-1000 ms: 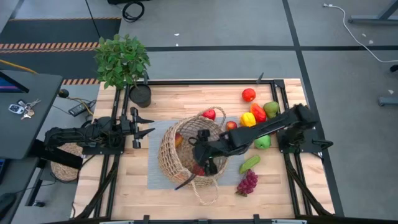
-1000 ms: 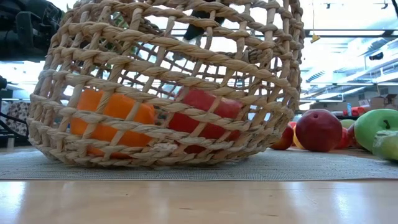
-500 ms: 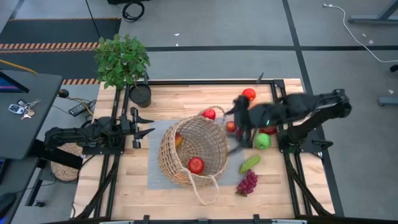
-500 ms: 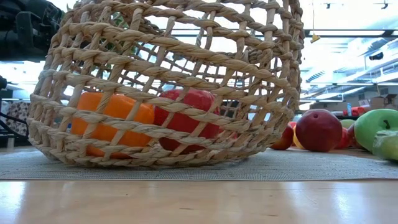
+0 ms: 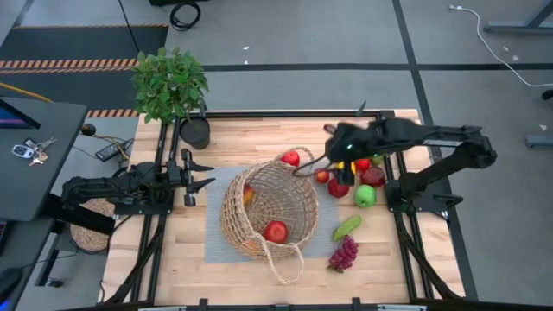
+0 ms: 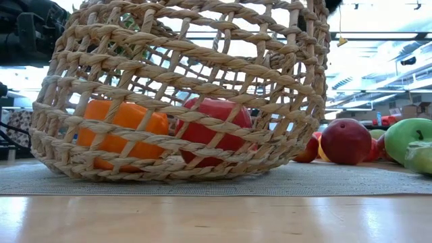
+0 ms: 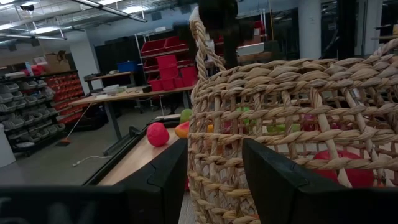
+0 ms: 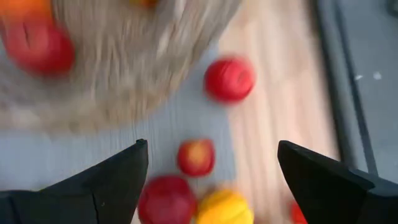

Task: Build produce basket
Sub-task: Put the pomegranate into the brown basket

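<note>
The left gripper (image 5: 197, 173) rests at the bench's (image 5: 155, 268) left edge, fingers spread, beside the basket (image 5: 268, 210) — which holds two orange-coloured pieces and a red apple (image 5: 276, 231). The right gripper (image 5: 313, 164) hovers spread and empty over loose produce (image 5: 356, 177) right of the basket.

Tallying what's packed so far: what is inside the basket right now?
Inside the basket lie a red apple and two orange-coloured pieces, one against the wall. Anything lying beneath them or behind the weave cannot be seen.
</note>
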Controlling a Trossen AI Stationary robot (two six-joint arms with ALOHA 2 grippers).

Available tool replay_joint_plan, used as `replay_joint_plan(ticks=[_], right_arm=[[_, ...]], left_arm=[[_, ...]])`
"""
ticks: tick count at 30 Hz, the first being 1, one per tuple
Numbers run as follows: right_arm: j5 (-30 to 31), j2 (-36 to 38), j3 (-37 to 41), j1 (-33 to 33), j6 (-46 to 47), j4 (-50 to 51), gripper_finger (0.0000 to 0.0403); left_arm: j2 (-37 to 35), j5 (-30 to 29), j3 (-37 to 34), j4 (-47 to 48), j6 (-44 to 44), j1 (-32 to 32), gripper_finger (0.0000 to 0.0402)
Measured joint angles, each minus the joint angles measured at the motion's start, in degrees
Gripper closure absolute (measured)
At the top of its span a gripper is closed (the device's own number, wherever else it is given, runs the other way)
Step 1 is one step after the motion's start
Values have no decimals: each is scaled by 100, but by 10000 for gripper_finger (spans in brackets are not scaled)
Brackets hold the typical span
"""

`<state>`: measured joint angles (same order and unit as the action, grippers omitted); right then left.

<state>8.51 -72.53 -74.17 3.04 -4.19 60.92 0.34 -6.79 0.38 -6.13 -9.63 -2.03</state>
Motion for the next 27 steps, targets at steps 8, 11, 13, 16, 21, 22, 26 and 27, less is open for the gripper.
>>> replay_joint_plan(ticks=[8, 11, 13, 16, 21, 22, 26, 27], right_arm=[[-203, 197, 1845, -43, -248, -325, 42], [-445, 360, 2296, -170, -353, -619, 42], [-442, 442, 2557, -274, -461, -935, 42], [-130, 493, 2957, -436, -779, -1334, 42], [88, 422, 3429, -517, -1014, -1612, 40], [88, 406, 3450, -517, -1014, -1632, 37], [135, 330, 3444, -517, -1006, -1677, 16], [158, 318, 3449, -517, -1014, -1726, 10]], left_arm=[[1, 1, 1, 1, -1, 0, 241], [0, 0, 0, 0, 0, 0, 241], [2, 0, 2, 0, -2, 1, 241], [1, 2, 1, 0, -1, 0, 241], [2, 0, 0, 2, 0, -1, 241], [0, 2, 0, 0, 0, -1, 241], [1, 0, 1, 0, 0, -1, 241], [1, 1, 1, 0, 0, 0, 241]])
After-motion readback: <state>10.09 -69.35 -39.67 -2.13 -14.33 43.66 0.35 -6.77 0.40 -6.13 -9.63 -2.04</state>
